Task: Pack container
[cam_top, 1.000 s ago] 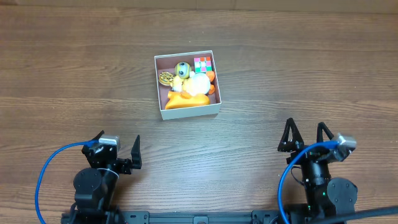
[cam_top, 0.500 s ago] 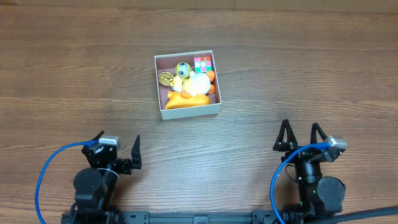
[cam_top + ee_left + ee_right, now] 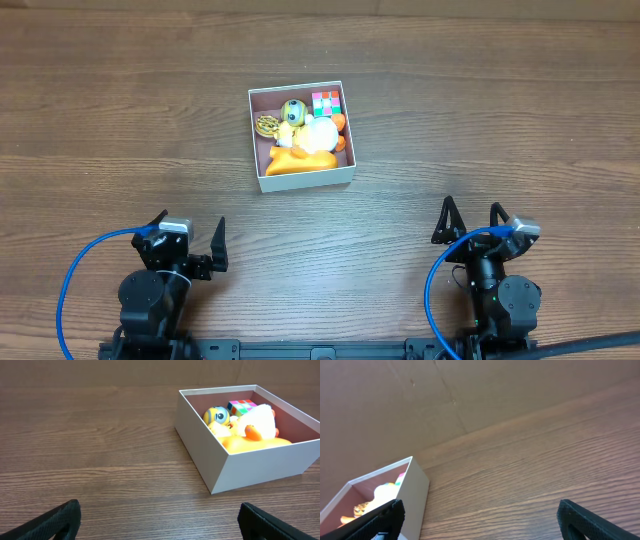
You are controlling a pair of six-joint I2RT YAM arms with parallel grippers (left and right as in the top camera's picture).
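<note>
The box (image 3: 305, 177) sits on the desk (image 3: 500, 100), a little left of centre and towards the far side, well apart from both claws. It is square and shallow, with white walls and a dull pink-brown inside, and it lies slightly turned against the wood grain. Its top is open.

5 small toys fill most of it. A round yellow figure with blue eyes (image 3: 292, 112) is near the far wall, just beside a cube of coloured squares (image 3: 326, 102) in the far right corner. A tan waffle-like disc (image 3: 266, 125) lies against the left wall. A white rounded toy (image 3: 320, 135) rests in the middle, touching an orange toy (image 3: 295, 160) that lies along the near wall. The toys are crowded together and partly cover one another.

The left claw (image 3: 190, 220) hangs at the near left edge, released, its 2 dark fingers spread wide with nothing between them. The right claw (image 3: 470, 205) is at the near right, likewise released and empty. Desk wood stretches between each claw and the box.

A blue cable (image 3: 72, 290) loops beside the left arm, and another blue cable (image 3: 432, 300) curves by the right arm. In the right wrist view a brown board (image 3: 420, 390) stands behind the desk.
</note>
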